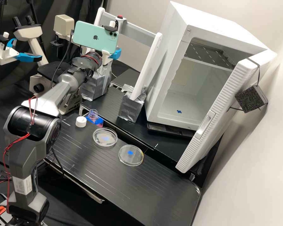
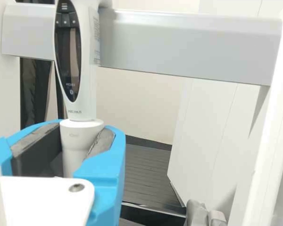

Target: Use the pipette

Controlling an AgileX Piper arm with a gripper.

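My work site is a laboratory. Identify it by the following equipment: black bench (image 1: 116,172); one clear Petri dish (image 1: 105,141) and, near it, a second Petri dish (image 1: 131,158); small open bottle (image 1: 93,116) with pink liquid; microscope (image 1: 29,32) with twin eyepieces; electronic pipette (image 2: 82,66) with a display; white shelved cabinet (image 1: 166,66), door (image 1: 220,103) open.

High view, upper left: an apple-shaped mark (image 1: 95,37) on the teal phone (image 1: 81,34); lower left, fine print too small to read on the arm's label (image 1: 23,186). Wrist view, upper left: three stacked bars (image 2: 64,6) and tiny lettering on the pipette (image 2: 88,61).
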